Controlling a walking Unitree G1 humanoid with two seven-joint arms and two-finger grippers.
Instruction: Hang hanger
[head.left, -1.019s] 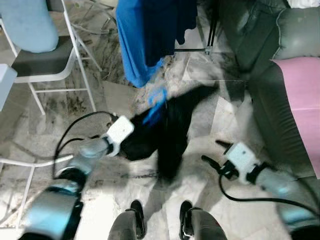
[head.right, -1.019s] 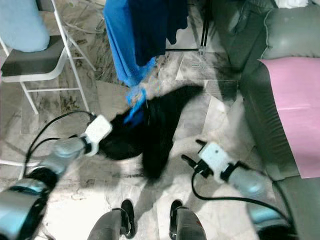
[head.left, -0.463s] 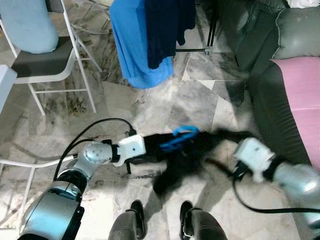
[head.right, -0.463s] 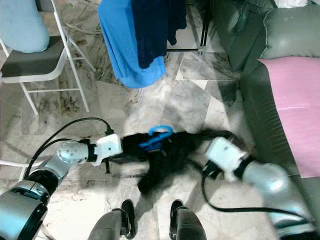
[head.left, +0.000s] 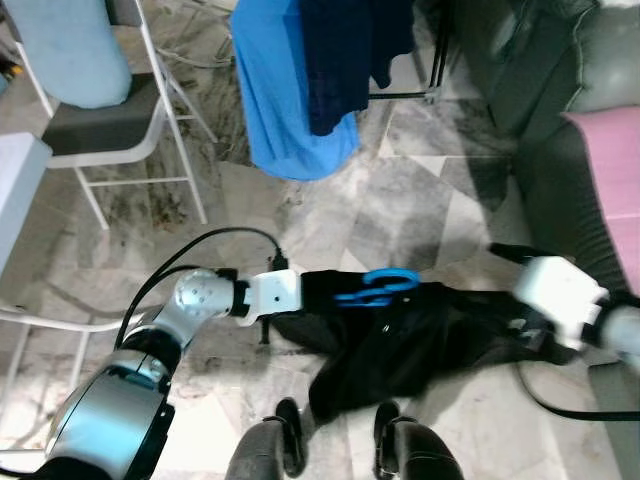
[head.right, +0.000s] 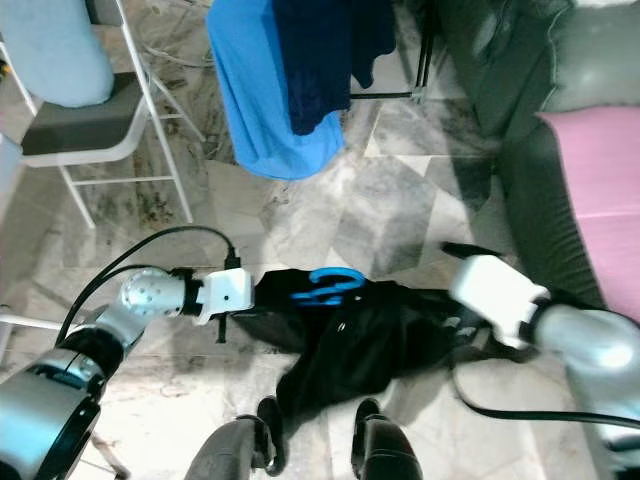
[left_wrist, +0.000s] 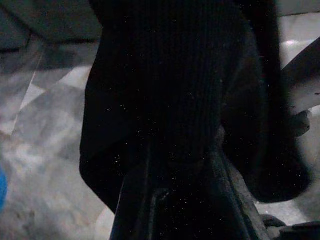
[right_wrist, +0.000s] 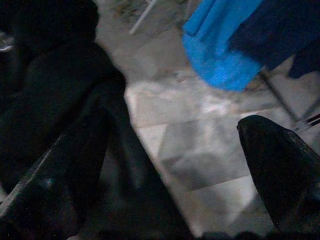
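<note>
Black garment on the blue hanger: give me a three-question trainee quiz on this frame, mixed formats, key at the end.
1. True or false: the black garment is stretched between the left gripper and the right gripper.
2. Multiple choice: where is the blue hanger? A) on the white chair B) lying on the black garment, above the marble floor C) on the pink cloth
3. Fill in: the blue cloth hangs beside a ____ blue garment.

Key: 1 true; 2 B; 3 dark.
</note>
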